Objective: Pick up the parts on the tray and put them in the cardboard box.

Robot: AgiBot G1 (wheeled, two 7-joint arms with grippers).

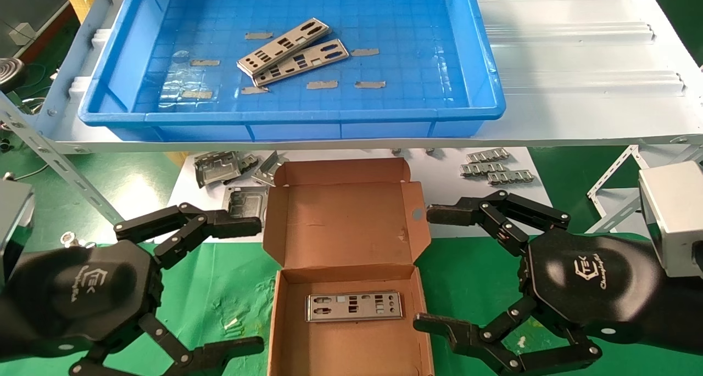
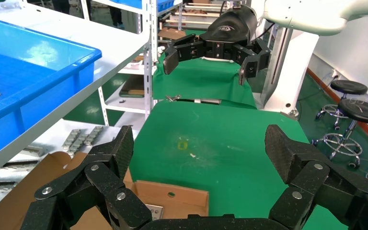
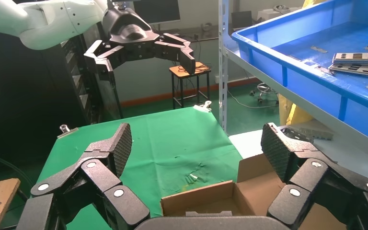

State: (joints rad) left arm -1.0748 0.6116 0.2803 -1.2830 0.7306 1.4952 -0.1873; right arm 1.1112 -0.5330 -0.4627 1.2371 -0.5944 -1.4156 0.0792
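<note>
I have the tray (image 1: 483, 99) up on the white shelf, the biggest thing before me, and the cardboard box (image 1: 343, 217) lying open on the green cloth below it, between my two arms. The left gripper (image 1: 241, 280) and right gripper (image 1: 434, 269) hang either side of the box, each spread wide and holding nothing. One part (image 1: 354, 306) already lies flat on the box floor; two more parts (image 1: 294, 53) rest in the tray, overlapping each other. My worry is that overlap: pinching the upper plate could drag the lower one along or let it slip, being thin and flat. The small tape strips (image 1: 321, 84) nearby could also catch a fingertip, and reaching up I might clip the tray rim.
</note>
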